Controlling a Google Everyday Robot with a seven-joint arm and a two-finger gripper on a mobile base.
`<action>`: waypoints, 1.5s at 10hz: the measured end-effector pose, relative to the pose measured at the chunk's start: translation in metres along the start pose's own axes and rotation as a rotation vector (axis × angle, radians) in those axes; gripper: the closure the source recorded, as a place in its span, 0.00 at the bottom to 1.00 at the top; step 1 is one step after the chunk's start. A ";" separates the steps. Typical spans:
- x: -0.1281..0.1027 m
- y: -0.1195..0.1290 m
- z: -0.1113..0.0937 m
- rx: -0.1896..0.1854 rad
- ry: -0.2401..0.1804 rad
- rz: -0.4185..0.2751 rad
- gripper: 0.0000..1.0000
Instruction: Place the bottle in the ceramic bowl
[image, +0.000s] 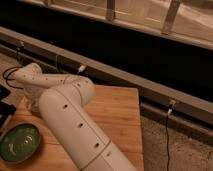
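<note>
The fingers (28, 105) sit low at the far left of the table (116, 114), tucked behind the arm's own wrist, and we cannot tell how wide they stand or whether they have hold of anything. The white arm (75, 127) fills most of our view: it rises from the bottom edge, runs up and left across the wooden top, bends at a round elbow, and reaches left to the wrist before turning down toward the boards. The table is pale wood with its right edge just beside a gritty floor (175, 150). The green bowl (19, 143) rests upright on the near left corner of the table, apart from the arm and below the wrist. A thin black cable (8, 75) loops beyond the far left corner. We cannot pick out the bottle; the arm covers the patch of table around the fingers.
</note>
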 end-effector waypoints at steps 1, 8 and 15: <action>0.000 -0.001 0.003 0.016 0.008 -0.005 0.37; 0.000 -0.001 -0.003 0.013 -0.015 -0.033 0.99; 0.000 -0.017 -0.096 -0.311 -0.126 -0.133 1.00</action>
